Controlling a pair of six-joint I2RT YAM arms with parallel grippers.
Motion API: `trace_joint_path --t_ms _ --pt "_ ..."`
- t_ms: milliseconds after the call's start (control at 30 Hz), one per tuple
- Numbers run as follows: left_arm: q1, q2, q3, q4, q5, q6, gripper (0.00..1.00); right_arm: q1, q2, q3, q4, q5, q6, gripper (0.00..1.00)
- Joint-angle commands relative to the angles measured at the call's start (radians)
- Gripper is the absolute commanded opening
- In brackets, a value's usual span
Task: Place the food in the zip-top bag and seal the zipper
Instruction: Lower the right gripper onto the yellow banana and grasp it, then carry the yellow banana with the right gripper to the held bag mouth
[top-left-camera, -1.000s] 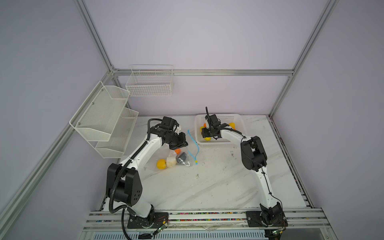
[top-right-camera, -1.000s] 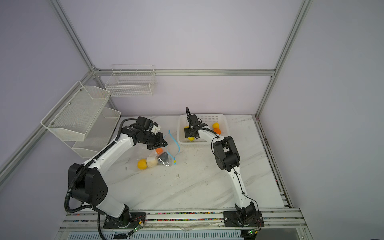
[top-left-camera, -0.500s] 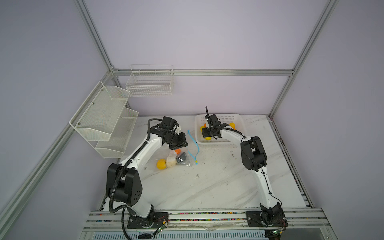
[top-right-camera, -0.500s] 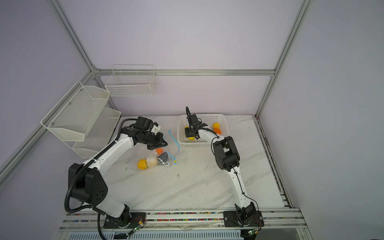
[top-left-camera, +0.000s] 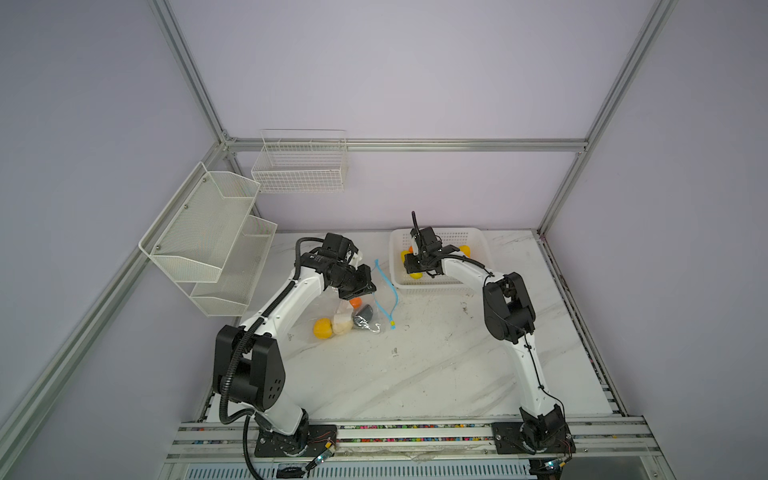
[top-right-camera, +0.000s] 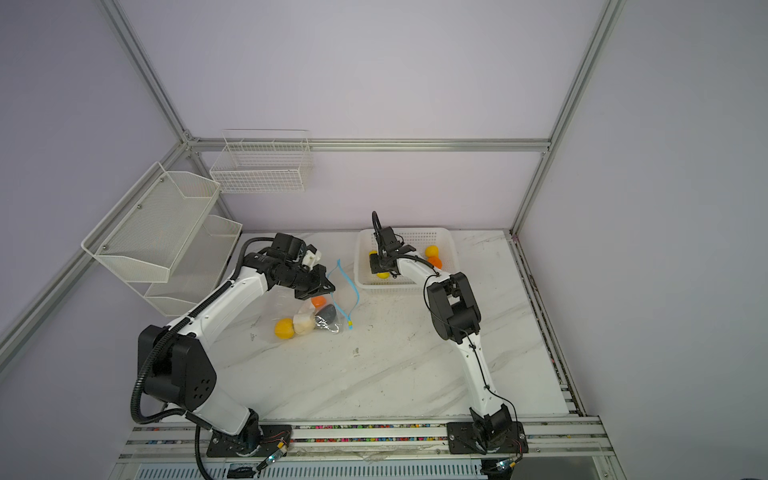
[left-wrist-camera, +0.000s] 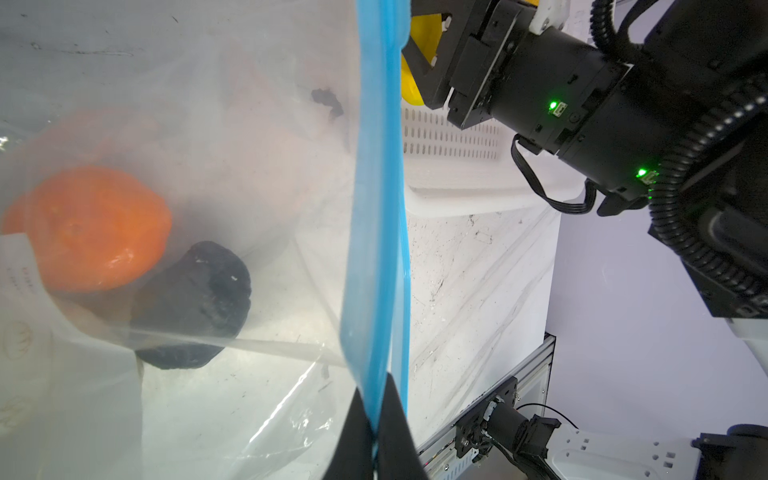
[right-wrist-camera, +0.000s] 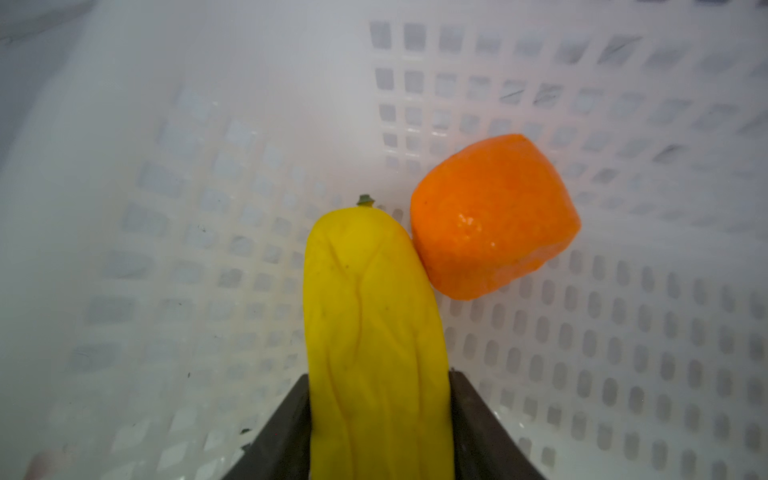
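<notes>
The clear zip-top bag (top-left-camera: 332, 309) lies on the table at left of centre. It holds an orange ball (left-wrist-camera: 91, 228), a black lump (left-wrist-camera: 195, 303), a cream ball (top-left-camera: 341, 326) and a yellow round (top-left-camera: 323, 328). My left gripper (left-wrist-camera: 376, 419) is shut on the light-blue zipper (left-wrist-camera: 376, 208) and lifts that edge. The slider tab (top-left-camera: 392, 325) lies at the strip's near end. Inside the white basket (right-wrist-camera: 208, 208), my right gripper (right-wrist-camera: 379, 399) is shut on the long yellow piece (right-wrist-camera: 370, 324). An orange ball (right-wrist-camera: 492, 216) touches that piece's tip.
The white perforated basket (top-left-camera: 440, 286) stands at the back of the table, with a yellow round (top-right-camera: 431, 250) and an orange ball (top-right-camera: 434, 262) at its right end. White mesh shelves (top-left-camera: 208, 232) hang on the left wall, and a wire basket (top-left-camera: 301, 166) hangs on the back wall.
</notes>
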Motion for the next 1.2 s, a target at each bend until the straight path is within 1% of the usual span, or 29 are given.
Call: trace_joint_path --t_ms 0,333,600,800,967,1167 --pt "0.006 0.004 0.077 0.035 0.023 0.015 0.0 -0.003 -0.081 -0.009 -0.024 0.004 0.001 0.51" --pt "0.006 0.0 0.076 0.045 0.027 0.01 0.0 -0.014 -0.146 -0.048 -0.025 -0.008 0.004 0.51" --pt "0.006 -0.007 0.063 0.054 0.025 0.002 0.0 -0.018 -0.229 -0.087 -0.044 -0.097 0.02 0.51" --pt "0.006 -0.002 0.067 0.058 0.03 -0.005 0.0 -0.016 -0.363 -0.189 -0.053 -0.214 0.053 0.51" --pt "0.006 -0.005 0.069 0.06 0.034 -0.005 0.0 -0.008 -0.471 -0.315 -0.014 -0.356 0.084 0.51" --pt "0.006 -0.002 0.074 0.06 0.039 -0.007 0.0 0.025 -0.527 -0.384 0.009 -0.475 0.096 0.51"
